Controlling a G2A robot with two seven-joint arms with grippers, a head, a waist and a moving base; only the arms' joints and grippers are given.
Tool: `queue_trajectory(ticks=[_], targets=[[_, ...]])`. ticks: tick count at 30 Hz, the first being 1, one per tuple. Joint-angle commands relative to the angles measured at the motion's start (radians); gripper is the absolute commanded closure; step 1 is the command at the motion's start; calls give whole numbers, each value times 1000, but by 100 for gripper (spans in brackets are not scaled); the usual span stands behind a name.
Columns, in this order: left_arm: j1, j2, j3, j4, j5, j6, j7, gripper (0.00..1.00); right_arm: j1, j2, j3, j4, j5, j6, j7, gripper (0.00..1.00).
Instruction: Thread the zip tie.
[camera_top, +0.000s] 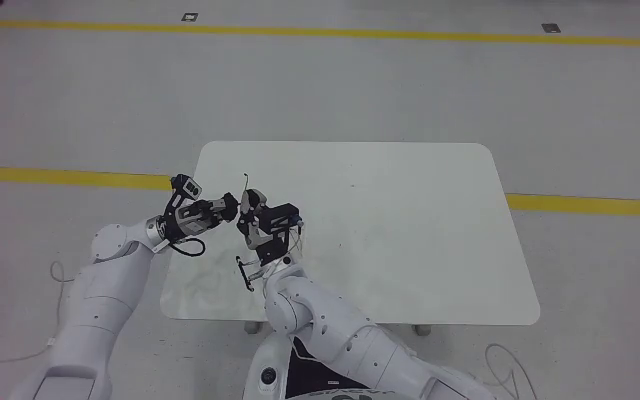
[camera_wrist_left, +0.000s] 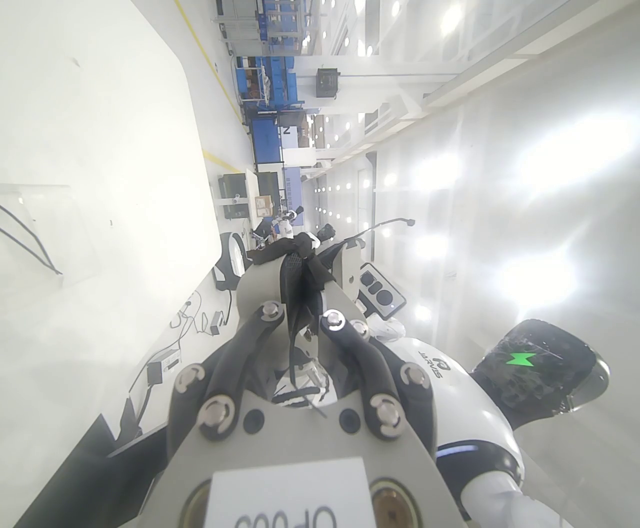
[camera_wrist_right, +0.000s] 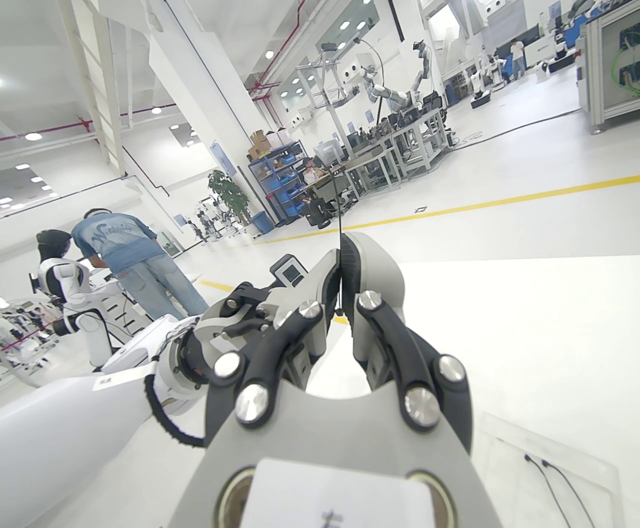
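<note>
Two grippers meet over one white table, and between them is at least one black zip tie; one clear tray holds two spare zip ties, lying side by side, well apart from both sets of fingers; the tray's near end is cut off at the edge of the right wrist view; the right gripper has its fingers pressed together on the zip tie, which runs up through the seam between the pads and stands straight out past the fingertips, its thin end hard to follow against the room behind; the left gripper also has its fingers drawn together, with a thin black strand passing down between them toward the palm, and a curved length ending in a small head pokes out beyond one fingertip; the pads there are dark and the strand is lost among them; whether both grippers hold the same tie cannot be told; in the top view the two grippers sit tip to tip, a fine black strand rising just beyond them.
</note>
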Motion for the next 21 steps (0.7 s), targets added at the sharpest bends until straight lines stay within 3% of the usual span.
queue_trajectory(ticks=[1, 21], targets=[[0, 0, 0, 0, 0, 0, 0, 100, -1, 0, -1, -1, -1, -1, 1, 100], [0, 0, 0, 0, 0, 0, 0, 100, 1, 0, -5, 4, -7, 15, 16, 100]])
